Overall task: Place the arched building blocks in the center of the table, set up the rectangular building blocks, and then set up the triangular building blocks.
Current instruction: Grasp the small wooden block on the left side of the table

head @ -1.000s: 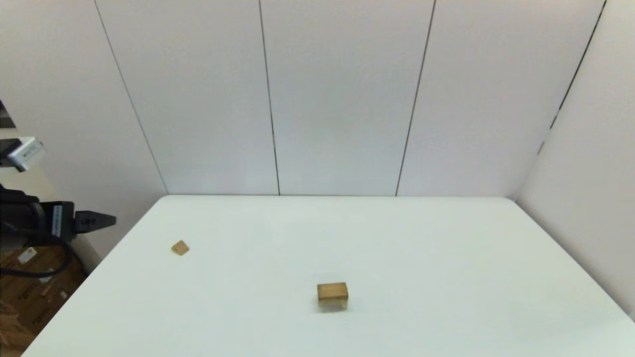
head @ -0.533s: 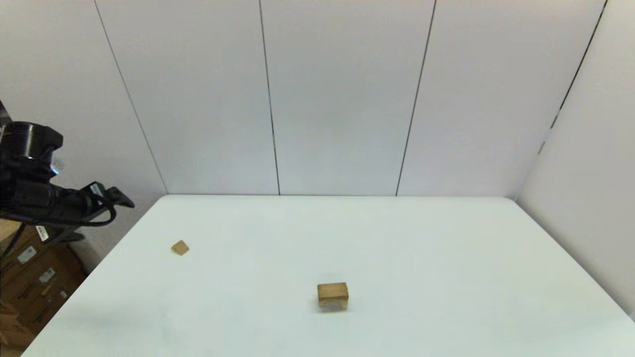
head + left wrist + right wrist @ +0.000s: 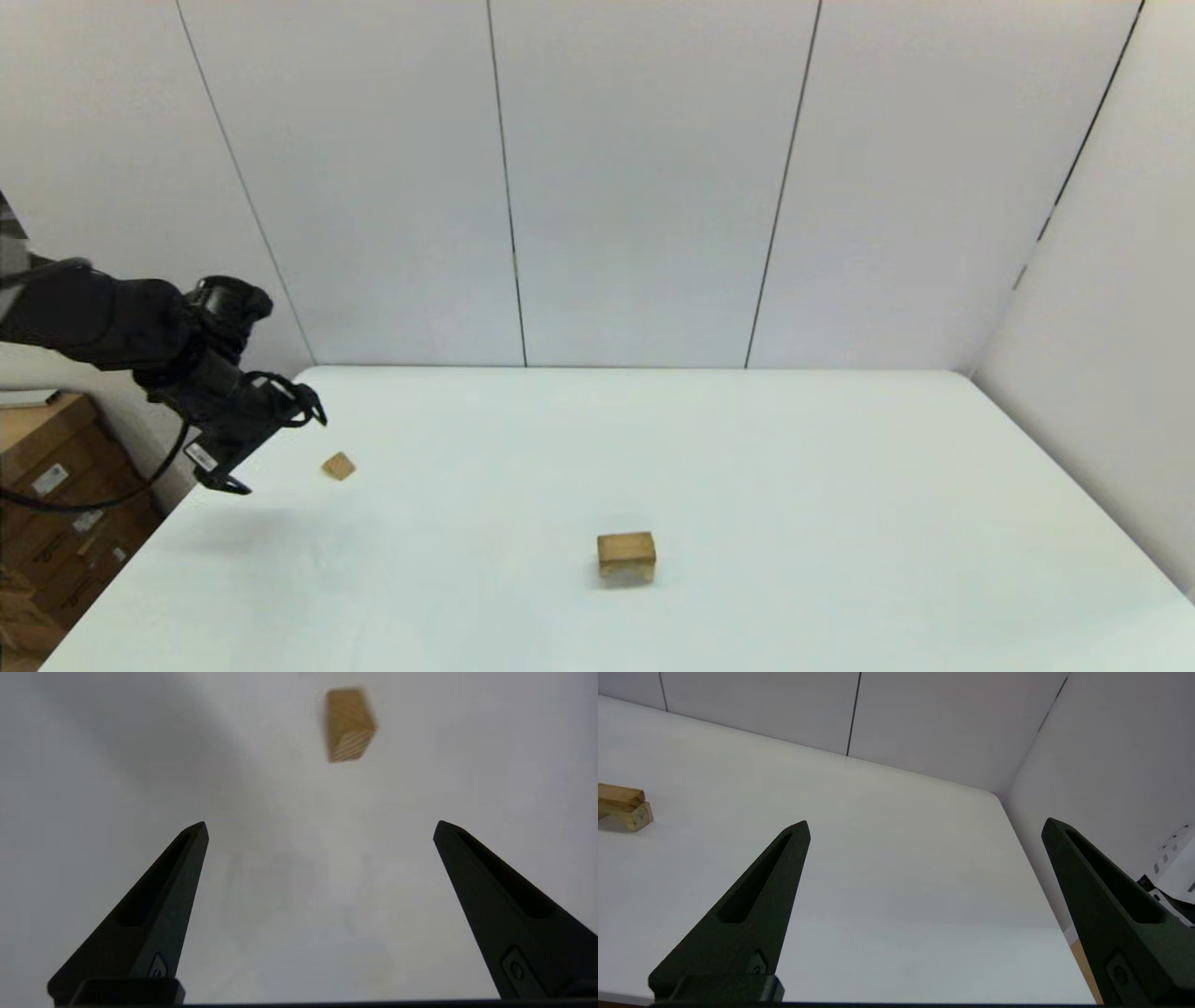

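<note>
The small wooden wedge (image 3: 339, 466) is seen lying alone near the table's (image 3: 840, 523) left edge, well apart from the stack at the middle. There the flat brown slab (image 3: 619, 794) is laid across the top of the pale notched block (image 3: 626, 555), a layering made plain in the right wrist view. The stack can be judged as done, so that only the wedge is left to be set on top.

The left claw (image 3: 271, 446) is held above the table just to the left of the wedge, tilted downward toward it. Its fingers are spread wide and nothing is gripped between them. In the left wrist view the wedge (image 3: 349, 724) is shown ahead of the fingertips (image 3: 198, 833), beyond the gap and not yet between them; a further reach forward would be needed before closing.

The right claw (image 3: 924, 826) is kept idle over the table's right part, spread wide and empty.
</note>
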Available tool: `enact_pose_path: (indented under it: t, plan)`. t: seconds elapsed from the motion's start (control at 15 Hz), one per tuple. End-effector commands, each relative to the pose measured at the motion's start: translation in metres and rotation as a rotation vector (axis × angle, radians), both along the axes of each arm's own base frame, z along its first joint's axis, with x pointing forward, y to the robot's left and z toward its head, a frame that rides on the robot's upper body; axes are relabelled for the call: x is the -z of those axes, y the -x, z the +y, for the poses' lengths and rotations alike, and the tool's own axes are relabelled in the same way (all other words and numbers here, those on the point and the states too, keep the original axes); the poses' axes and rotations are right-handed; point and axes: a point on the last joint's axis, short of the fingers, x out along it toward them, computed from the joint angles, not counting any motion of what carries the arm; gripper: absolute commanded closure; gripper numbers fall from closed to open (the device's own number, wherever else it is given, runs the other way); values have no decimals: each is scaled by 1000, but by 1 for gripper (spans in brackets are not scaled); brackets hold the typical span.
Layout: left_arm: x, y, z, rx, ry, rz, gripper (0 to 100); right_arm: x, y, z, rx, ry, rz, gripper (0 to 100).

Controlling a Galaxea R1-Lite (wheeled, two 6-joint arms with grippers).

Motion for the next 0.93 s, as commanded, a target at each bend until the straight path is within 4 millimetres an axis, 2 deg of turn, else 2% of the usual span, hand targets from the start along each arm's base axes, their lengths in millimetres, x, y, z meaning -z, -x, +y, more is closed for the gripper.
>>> enact_pose_path:
  t: [0.07, 0.47, 0.93]
  plan:
    - [32, -24, -15, -4, 0, 130, 0, 0, 0, 0, 1, 1, 1, 0]
    - [33, -54, -12, -54, -4, 53, 0, 0, 0, 0, -1, 1, 1, 0]
    - [60, -73, -10, -56, -14, 71, 0, 0, 0, 0, -1, 1, 1, 0]
